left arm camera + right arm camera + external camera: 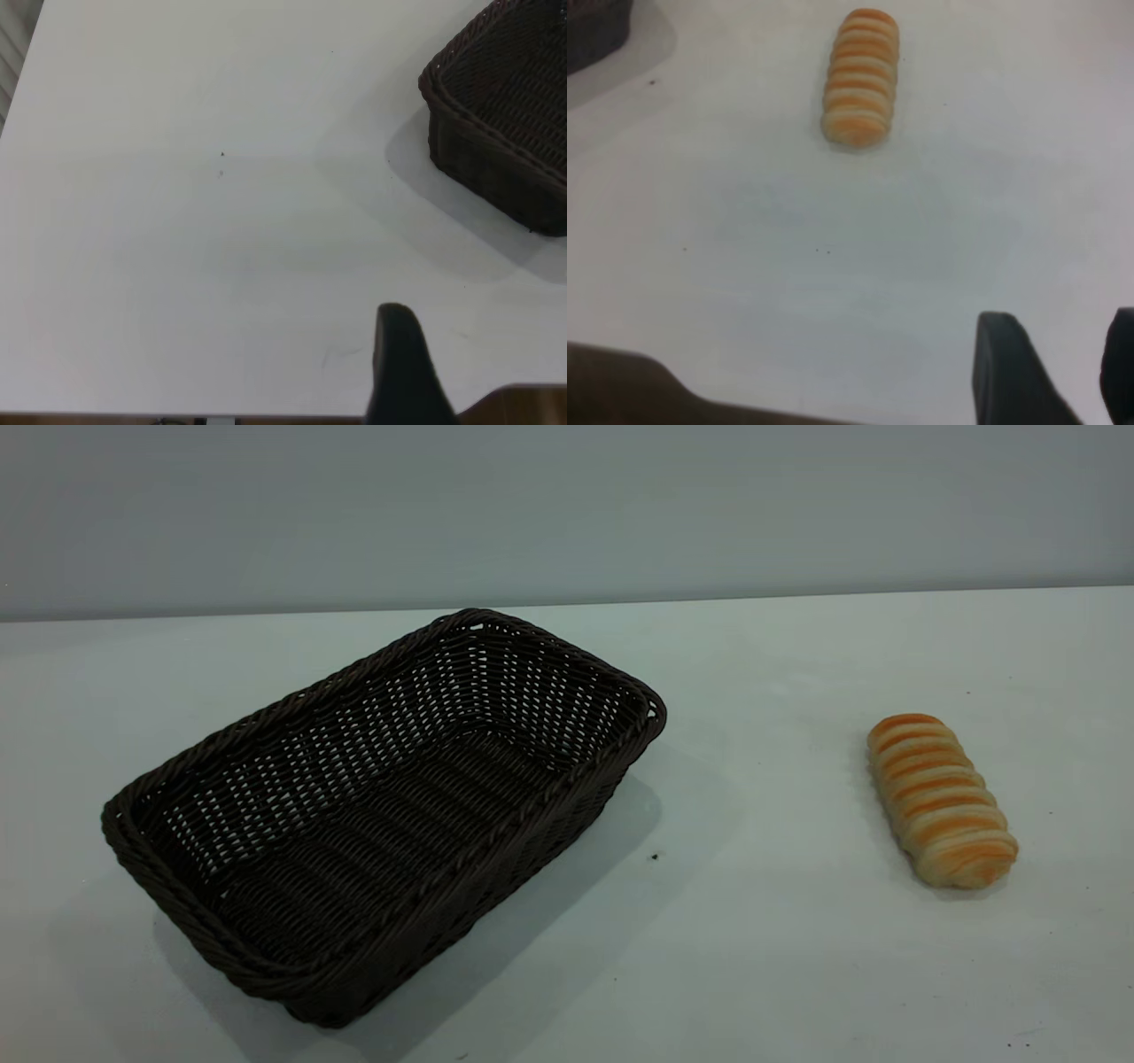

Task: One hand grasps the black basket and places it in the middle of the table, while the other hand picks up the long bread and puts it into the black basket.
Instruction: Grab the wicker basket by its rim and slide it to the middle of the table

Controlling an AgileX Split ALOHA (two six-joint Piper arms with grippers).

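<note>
Black basket (pixel 381 815) sits on the tabletop (pixel 762 957) at about 9 o'clock from centre in the exterior view, turned diagonally, one corner toward 1 o'clock. Nothing inside it; woven floor is bare. Long bread (pixel 941 799) lies on the bare tabletop at roughly 3 o'clock, well apart from the basket, long axis running 11 to 5.

Neither arm shows in the exterior view. Right gripper (pixel 1063 372): two fingers visible with a gap between them, released, holding nothing; bread lies ahead of it, untouched. Left gripper (pixel 403 363): only one finger in view, jaws open, holding nothing; basket corner (pixel 505 106) is off to one side, not in contact.

Risks, as judged:
- Basket is broad, sides slope; a pinch on the braided rim may tilt it or let it slide instead of lifting.
- Bread is rounded; an off-centre or lengthwise grasp could roll it away.
- Bread dropped before the basket is moved to the middle could miss it.
</note>
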